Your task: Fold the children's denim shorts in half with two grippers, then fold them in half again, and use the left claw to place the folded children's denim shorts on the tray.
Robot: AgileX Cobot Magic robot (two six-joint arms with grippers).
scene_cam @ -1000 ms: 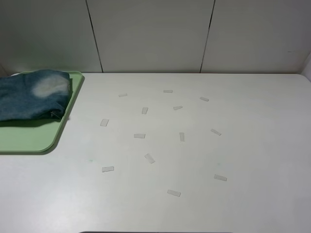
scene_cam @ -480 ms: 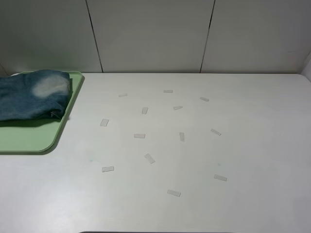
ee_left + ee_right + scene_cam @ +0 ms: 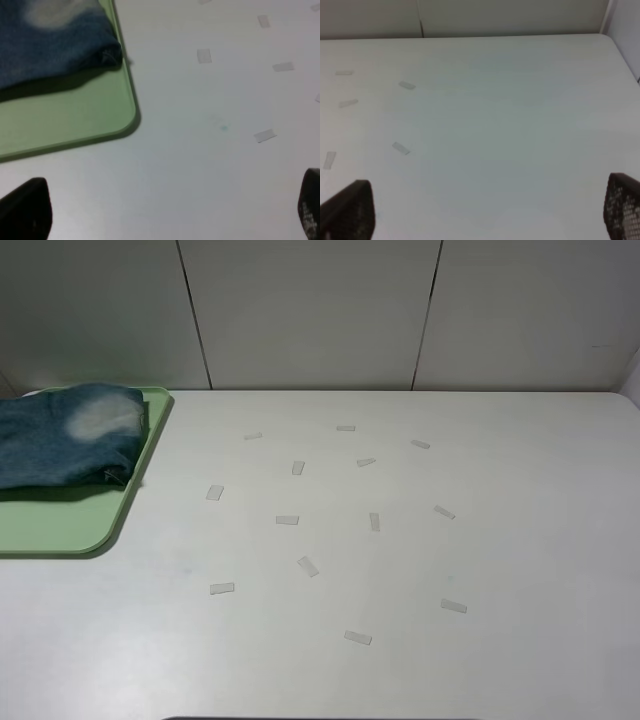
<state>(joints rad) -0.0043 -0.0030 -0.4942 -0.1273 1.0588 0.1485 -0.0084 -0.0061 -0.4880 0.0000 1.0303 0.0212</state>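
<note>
While the folded shorts (image 3: 62, 435) lie on the tray (image 3: 70, 525), against its far rim, both grippers hang apart from it over bare table (image 3: 400, 570). The left gripper (image 3: 165, 215) has its jaws spread wide near the tray's corner; the right gripper (image 3: 485, 210) is likewise agape, holding nothing.

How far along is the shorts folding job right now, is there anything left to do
It looks finished. Done: the children's denim shorts lie folded into a compact bundle on the tray, a pale faded patch facing up. In hand: nothing. The left tool and right tool are both open and empty over the bare table, clear of the tray. Left: apparently nothing, though the bundle's right edge sits right at the tray's rim.
</note>
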